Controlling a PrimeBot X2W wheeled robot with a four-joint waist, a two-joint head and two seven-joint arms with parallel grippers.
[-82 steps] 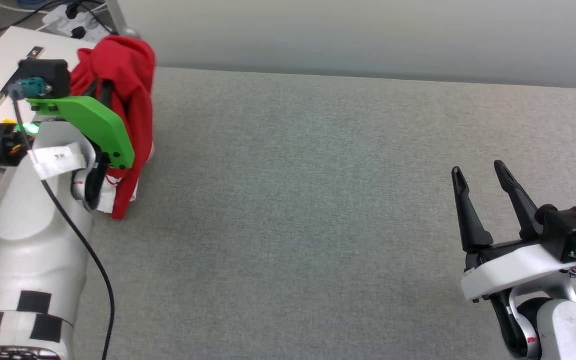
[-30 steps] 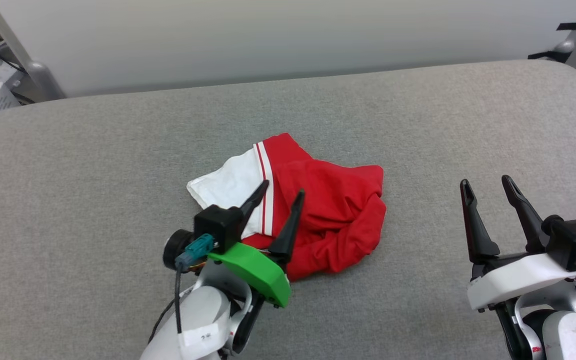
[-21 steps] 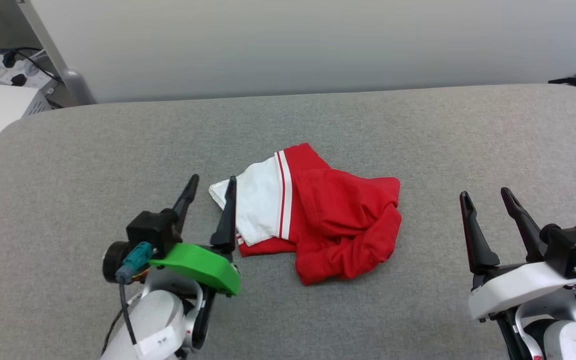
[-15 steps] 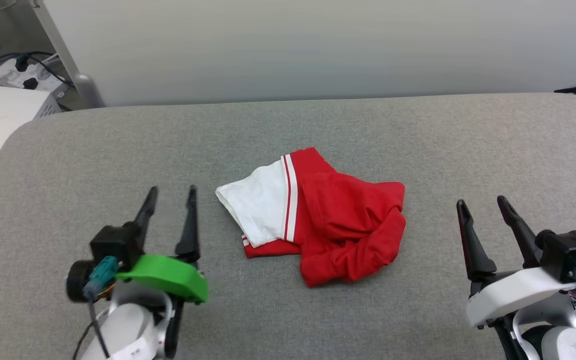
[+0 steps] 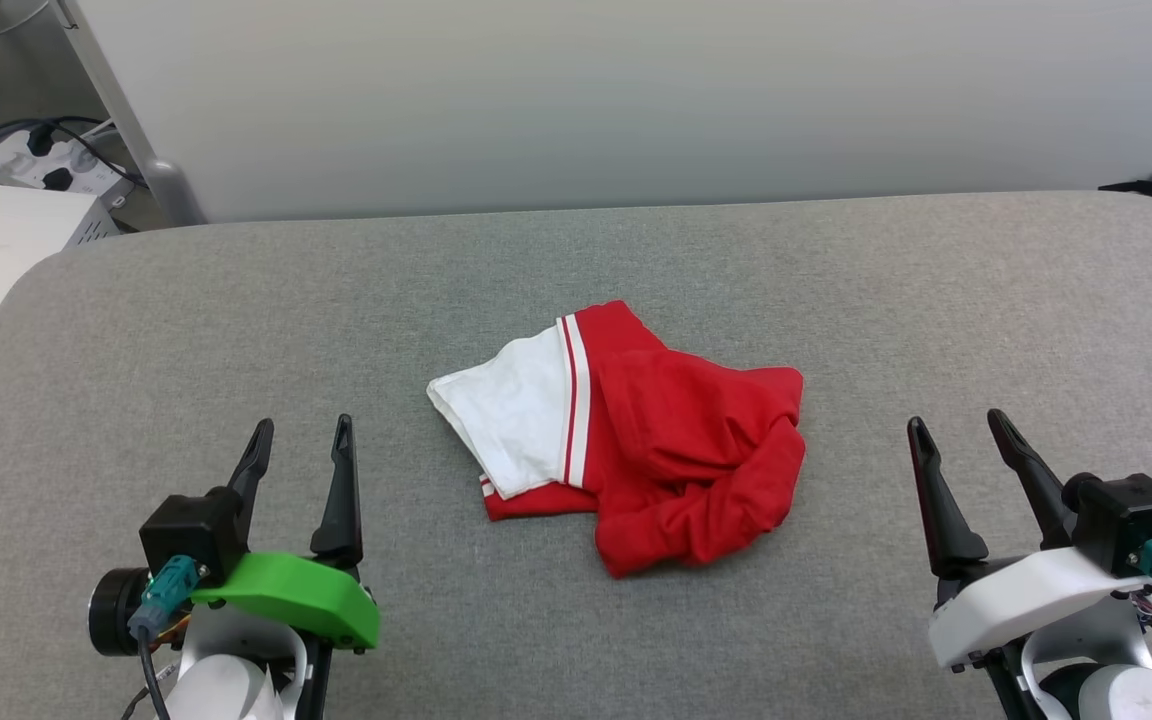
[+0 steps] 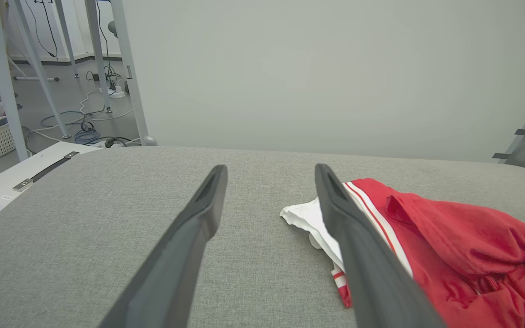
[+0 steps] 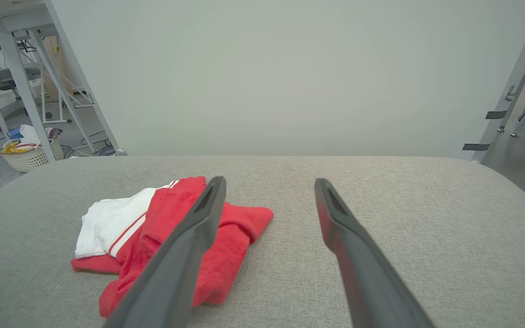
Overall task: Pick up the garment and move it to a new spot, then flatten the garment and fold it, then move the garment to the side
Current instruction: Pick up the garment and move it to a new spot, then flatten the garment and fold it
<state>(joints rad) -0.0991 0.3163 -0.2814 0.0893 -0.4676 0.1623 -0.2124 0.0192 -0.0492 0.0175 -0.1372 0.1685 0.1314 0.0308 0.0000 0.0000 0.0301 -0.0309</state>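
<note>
The garment (image 5: 656,440) lies crumpled at the centre of the frame on the grey table (image 5: 536,260), with a white sleeve (striped trim along its edge) on the left side of the red heap. At lower left, the left end effector (image 5: 303,425) is released and empty, clear of the cloth. At lower right, the right end effector (image 5: 955,420) has its 2 fingers spread and holds nothing.
</note>
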